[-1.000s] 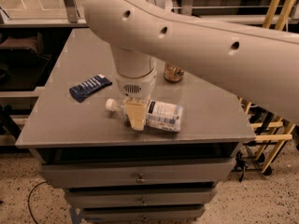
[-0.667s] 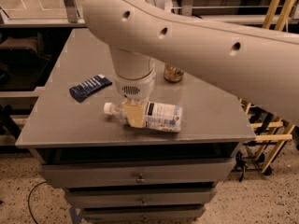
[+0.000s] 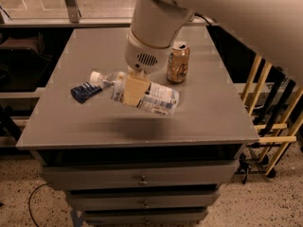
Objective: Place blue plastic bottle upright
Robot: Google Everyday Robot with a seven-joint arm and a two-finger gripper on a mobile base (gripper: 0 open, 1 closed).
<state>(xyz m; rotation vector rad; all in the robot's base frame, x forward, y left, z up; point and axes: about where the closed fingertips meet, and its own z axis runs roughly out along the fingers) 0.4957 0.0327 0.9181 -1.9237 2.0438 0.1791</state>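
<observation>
Hovering over the table point(image 3: 208, 112), gripper point(image 3: 134, 91) clamps blue plastic bottle point(image 3: 159, 100) across unreadable label.

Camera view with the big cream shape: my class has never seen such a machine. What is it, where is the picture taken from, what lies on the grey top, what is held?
The big cream shape is a robot arm, reaching down from the upper right. The single picture looks down on the table from in front; the camera's mounting cannot be told. At the arm's end is the gripper, a two-finger clamp, over the middle of the grey table, which has drawers below. It is shut on the blue plastic bottle, clear with a white cap, held on its side, cap pointing left; the shadow beneath suggests it is lifted. Behind it stands a tan drink can. To the left lies a flat dark blue wrapped bar.
</observation>
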